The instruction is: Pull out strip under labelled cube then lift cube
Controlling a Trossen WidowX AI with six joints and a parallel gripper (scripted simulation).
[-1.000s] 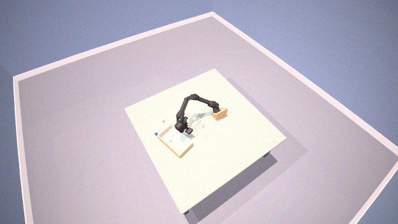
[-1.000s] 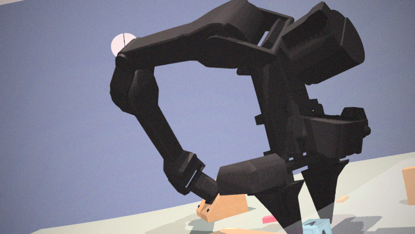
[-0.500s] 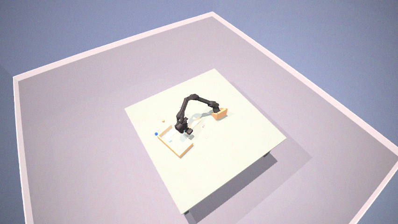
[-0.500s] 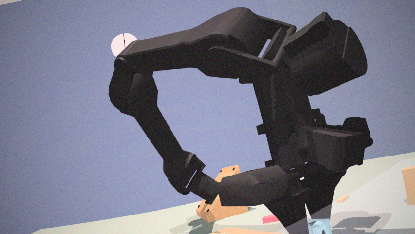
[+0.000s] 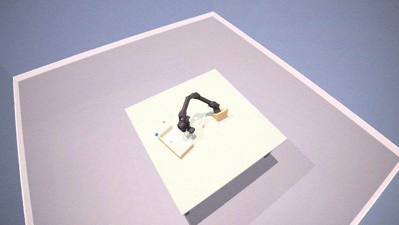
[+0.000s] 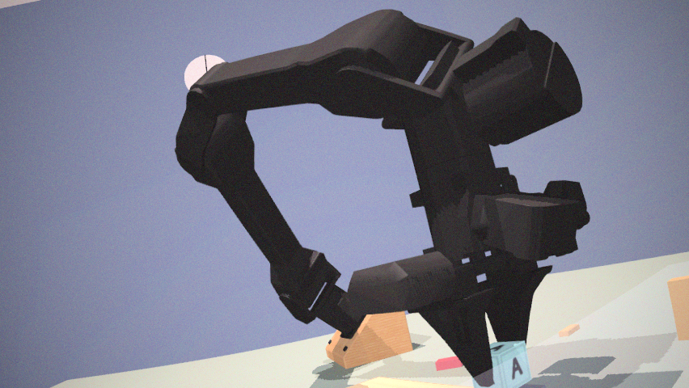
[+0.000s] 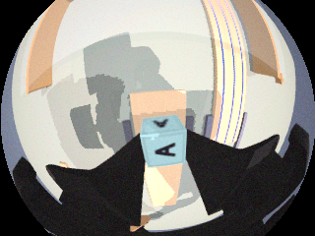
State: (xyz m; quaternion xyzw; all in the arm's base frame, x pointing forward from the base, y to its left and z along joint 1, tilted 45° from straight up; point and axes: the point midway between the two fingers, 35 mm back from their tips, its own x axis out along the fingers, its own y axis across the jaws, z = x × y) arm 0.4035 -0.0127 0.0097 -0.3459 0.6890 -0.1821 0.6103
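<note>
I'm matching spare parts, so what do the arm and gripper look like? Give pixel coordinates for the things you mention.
The arm point(image 5: 185, 107) point(image 6: 289, 74) is black, with chunky, angular links and rounded joints. The gripper point(image 6: 504, 359) point(image 7: 161, 136) is black too, with two broad fingers tapering towards narrow tips. I see no cables or lettering on either.

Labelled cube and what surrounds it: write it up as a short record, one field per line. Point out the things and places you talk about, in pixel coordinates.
cube: light blue point(image 5: 187, 131) point(image 6: 513, 362) point(image 7: 163, 143), letter A showing
gripper point(image 5: 187, 131) point(image 6: 506, 364) point(image 7: 161, 136): shut on the cube
behind cube, wrist view: wooden strip point(image 7: 157, 102)
cube-strip contact: cannot tell
red block point(image 5: 203, 126) point(image 6: 449, 362): outside the grip
blue ball point(image 5: 156, 134): by the tray's point(image 5: 170, 147) corner
</note>
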